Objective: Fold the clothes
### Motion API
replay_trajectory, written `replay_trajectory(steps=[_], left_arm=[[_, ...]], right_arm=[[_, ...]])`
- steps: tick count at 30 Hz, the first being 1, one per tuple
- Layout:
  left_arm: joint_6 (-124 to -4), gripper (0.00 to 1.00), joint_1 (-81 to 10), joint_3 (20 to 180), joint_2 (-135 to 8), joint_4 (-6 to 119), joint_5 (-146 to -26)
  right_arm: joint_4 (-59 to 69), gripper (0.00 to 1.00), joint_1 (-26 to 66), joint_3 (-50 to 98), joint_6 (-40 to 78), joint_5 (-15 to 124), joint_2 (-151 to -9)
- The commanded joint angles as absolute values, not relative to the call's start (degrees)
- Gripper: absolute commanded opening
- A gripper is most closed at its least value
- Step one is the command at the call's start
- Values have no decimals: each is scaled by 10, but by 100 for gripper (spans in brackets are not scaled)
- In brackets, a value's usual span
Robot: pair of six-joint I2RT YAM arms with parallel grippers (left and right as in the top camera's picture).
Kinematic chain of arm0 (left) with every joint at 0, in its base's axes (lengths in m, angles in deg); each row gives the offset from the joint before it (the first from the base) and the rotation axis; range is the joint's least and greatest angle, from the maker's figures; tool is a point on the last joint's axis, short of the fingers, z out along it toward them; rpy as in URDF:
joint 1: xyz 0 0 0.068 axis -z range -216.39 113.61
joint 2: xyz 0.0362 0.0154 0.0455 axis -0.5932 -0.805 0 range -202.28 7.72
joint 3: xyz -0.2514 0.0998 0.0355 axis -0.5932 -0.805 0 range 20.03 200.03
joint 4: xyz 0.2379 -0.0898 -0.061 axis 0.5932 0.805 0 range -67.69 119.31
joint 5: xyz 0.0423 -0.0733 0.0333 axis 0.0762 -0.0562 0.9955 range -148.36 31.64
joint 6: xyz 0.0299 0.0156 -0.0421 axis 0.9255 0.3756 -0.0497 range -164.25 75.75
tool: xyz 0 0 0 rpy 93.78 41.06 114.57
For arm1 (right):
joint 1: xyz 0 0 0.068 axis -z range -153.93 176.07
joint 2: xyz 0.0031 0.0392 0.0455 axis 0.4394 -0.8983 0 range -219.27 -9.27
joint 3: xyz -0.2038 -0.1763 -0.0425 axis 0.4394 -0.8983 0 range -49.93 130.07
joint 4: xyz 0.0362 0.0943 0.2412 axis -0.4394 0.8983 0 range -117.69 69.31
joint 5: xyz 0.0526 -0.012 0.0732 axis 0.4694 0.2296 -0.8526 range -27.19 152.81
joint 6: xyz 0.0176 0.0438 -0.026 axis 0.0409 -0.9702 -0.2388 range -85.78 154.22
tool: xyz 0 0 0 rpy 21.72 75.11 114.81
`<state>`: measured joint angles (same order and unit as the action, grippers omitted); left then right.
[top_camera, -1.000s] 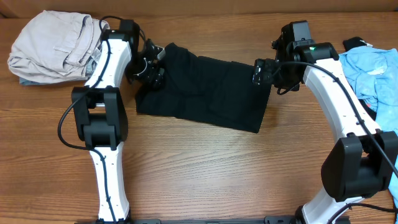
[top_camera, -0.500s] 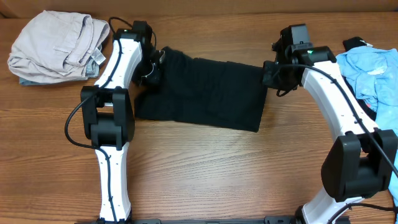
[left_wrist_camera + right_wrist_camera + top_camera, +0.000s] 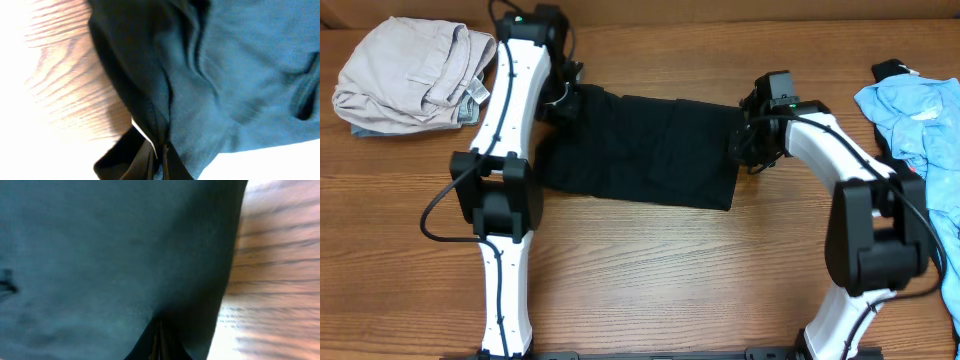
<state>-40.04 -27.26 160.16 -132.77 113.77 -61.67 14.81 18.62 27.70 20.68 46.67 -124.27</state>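
Left hand (image 3: 566, 100) lifted higher since a second ago, right hand (image 3: 740, 142) swung inward, each pinched tight on an end of black garment (image 3: 640, 150) spread across desk (image 3: 650, 270), beige pile (image 3: 410, 70) far left, blue shirt (image 3: 920, 120) far right

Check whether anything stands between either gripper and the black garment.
Nothing visible does. The left gripper is shut on the left end of the black garment and the right gripper on its right end. The beige pile and blue shirt lie off to the sides, apart from it.
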Motion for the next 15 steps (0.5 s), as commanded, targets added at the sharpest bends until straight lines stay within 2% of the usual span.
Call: replay_trajectory(steps=[1, 10, 15], left_arm=[[-433, 4, -227, 1648, -1303, 1152, -613], [-484, 4, -93, 1675, -1304, 1113, -660], [-497, 4, -18, 1674, -1308, 1063, -671]], right_arm=[[141, 4, 187, 272, 192, 455, -1278], [135, 4, 189, 272, 189, 447, -1290], [156, 4, 216, 300, 192, 386, -1264]])
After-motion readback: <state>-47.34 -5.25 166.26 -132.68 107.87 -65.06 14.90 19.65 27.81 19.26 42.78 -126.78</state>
